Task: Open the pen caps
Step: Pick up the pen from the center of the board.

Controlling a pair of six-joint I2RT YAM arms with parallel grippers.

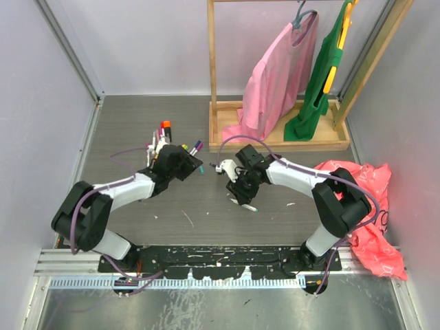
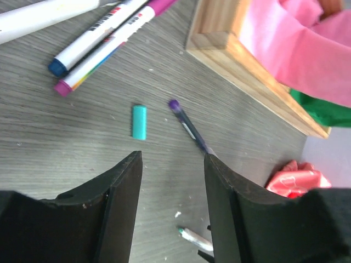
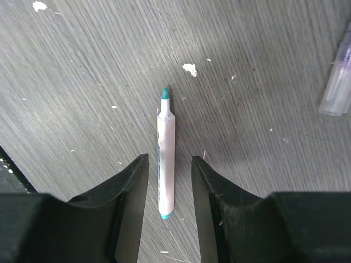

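Grey table (image 1: 206,213) takes up most of the top view. At the back stands a wooden rack (image 1: 275,141) w/ a pink garment (image 1: 278,75) and a green garment (image 1: 323,82), and a red bag (image 1: 368,220) is crumpled at the right edge. Both arms reach in toward mid-table. The left gripper (image 2: 173,159) hangs low w/ jaws moderately apart and nothing btwn them. The right gripper (image 3: 170,161) is likewise parted and empty-handed, its fingers straddling a pen w/ a gap on each side. The pen cluster (image 1: 159,137) lies just beyond the left gripper; from it a blue-ended pen (image 2: 93,38) and a magenta-ended pen (image 2: 104,55) sit side by side, touching. A purple pen (image 2: 188,125) lies alone near the rack; can't tell if it's capped. The teal pen (image 3: 166,137) lies flat on the table, tip bare, so prob. done. The teal cap (image 2: 139,121) lies loose on the table ahead of the left fingers, well apart from its pen. Judgement: step in hand is letting go and moving to the next capped pen. To do it well, open wider and lift straight up so the fingers don't roll the teal pen or flick the cap. Then take one pen from the cluster edge, not the touching pair's middle. One gripper goes on the barrel, the other on the cap only, w/ the pull along the pen's axis and no twist.
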